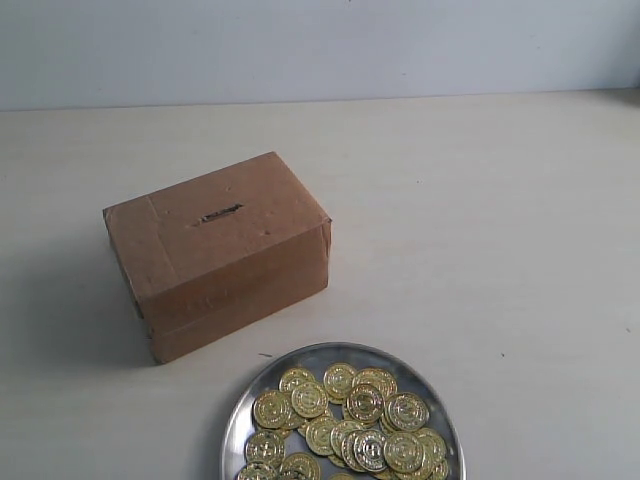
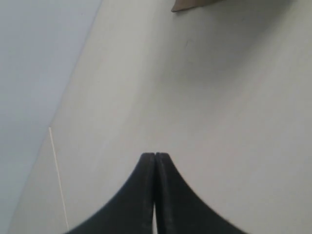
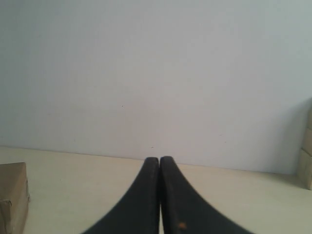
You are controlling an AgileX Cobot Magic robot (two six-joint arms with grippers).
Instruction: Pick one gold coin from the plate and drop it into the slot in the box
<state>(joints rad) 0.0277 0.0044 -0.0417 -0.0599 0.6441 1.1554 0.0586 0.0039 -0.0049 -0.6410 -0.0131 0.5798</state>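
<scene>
Cardboard box [image 1: 220, 255] stands near plate [image 1: 322, 350] of gold coins [image 1: 350, 420].

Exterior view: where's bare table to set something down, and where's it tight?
Widest free patch: the table right of the box and beyond the plate. Also bare: the strip between the box and the back wall, and the corner left of the plate. Tight: the gap between box and plate; the plate itself is heaped with coins.

plate [image 1: 300, 356] is cut off by the exterior view's lower edge, outer coins [image 1: 345, 425] clipped with it | only one corner of box [image 2: 190, 4] is seen, well ahead of left gripper [image 2: 155, 154] | pale blocky thing [image 3: 307, 156] beyond right gripper [image 3: 159, 158] is clipped, not identified
</scene>
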